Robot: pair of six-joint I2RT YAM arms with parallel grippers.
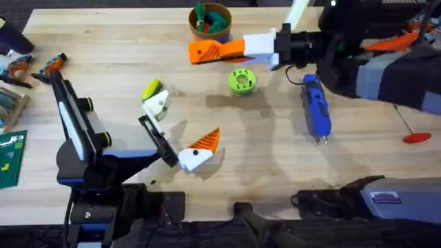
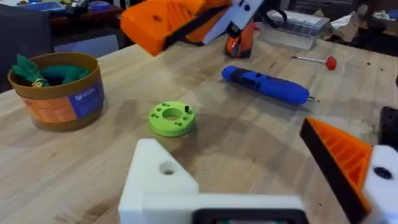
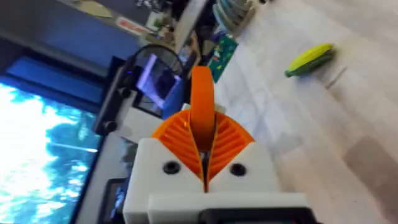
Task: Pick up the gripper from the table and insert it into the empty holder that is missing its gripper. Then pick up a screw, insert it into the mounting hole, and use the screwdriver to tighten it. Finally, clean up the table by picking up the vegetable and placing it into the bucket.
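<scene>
Right hand [image 3: 204, 140] pinches the small orange wedge-shaped plastic gripper [image 3: 201, 106] between pressed-together pads, at twelve o'clock over the pale wooden table [image 1: 275, 158]; left hand [image 1: 176, 131] spread, one bare white holder [image 1: 157, 105].

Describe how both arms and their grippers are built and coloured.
Both arms are black jointed links with grey-blue housings. The left gripper has one white angular plastic block left bare and one white block topped by an orange ribbed wedge. The right gripper has white blocks with two orange ribbed wedges.
</scene>
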